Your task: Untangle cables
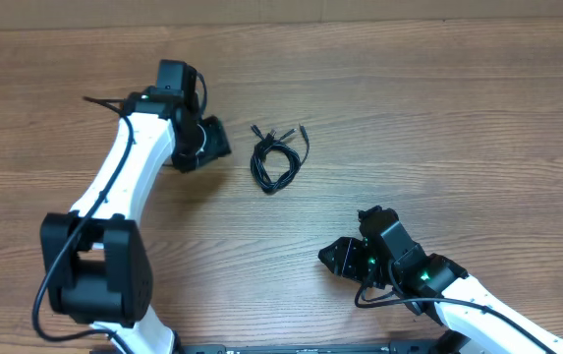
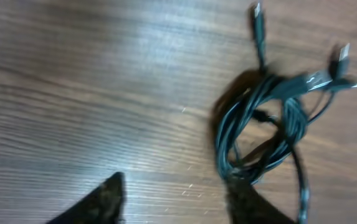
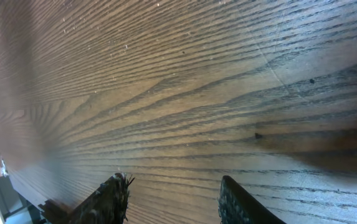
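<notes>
Wood-grain table (image 1: 458,88), tangled cables (image 1: 277,157) coiled near its middle.
At left, the left gripper (image 1: 212,141) is seen parted and empty, just beside the bundle, whose plugs are fanned toward the far edge. At right, the right gripper (image 1: 337,258) is parted over bare wood, nothing gripped.

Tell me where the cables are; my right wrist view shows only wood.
Observer: The cables lie in one tangled coil in the middle of the table, well apart from your right gripper.
Operator: Is the left arm on them?
Observer: The left gripper sits beside the coil, open, with nothing between its fingers.
Operator: Any loose ends?
Observer: Several plugs stick out at the coil's far edge, away from the arm bases.
</notes>
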Available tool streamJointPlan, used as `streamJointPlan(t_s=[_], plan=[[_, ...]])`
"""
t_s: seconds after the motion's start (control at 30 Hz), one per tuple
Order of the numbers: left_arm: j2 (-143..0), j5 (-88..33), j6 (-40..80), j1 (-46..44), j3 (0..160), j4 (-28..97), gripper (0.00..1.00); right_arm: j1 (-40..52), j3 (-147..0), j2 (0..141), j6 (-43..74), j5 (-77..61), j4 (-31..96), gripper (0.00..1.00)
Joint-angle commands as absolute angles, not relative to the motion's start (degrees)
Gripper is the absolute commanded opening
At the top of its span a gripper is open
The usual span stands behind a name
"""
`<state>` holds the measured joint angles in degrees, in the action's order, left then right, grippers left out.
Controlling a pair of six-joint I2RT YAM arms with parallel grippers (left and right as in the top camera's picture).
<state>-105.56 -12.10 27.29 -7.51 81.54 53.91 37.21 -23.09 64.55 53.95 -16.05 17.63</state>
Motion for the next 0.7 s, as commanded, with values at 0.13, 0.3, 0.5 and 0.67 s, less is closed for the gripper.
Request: streamJointPlan(t_s=[0.13, 0.3, 0.5, 0.67], plan=[[-112.7, -13.1, 25.3, -12.9, 81.4, 53.1, 0.67, 37.4, -22.6, 64.2, 53.5, -15.0, 17.5, 0.46], [-117.3, -12.9, 27.1, -17.0, 81.4, 50.2, 0.65, 37.4, -22.6, 64.2, 53.5, -15.0, 17.5, 0.46], [-121.3, -10.3, 28.3, -19.0, 81.4, 44.8, 0.04, 37.4, -22.6, 64.2, 53.5, -15.1, 17.5, 0.46], [-118.5, -9.0, 25.7, -17.7, 83.5, 48.9, 0.04, 37.4, -22.6, 64.2, 53.5, -15.5, 18.6, 0.46]])
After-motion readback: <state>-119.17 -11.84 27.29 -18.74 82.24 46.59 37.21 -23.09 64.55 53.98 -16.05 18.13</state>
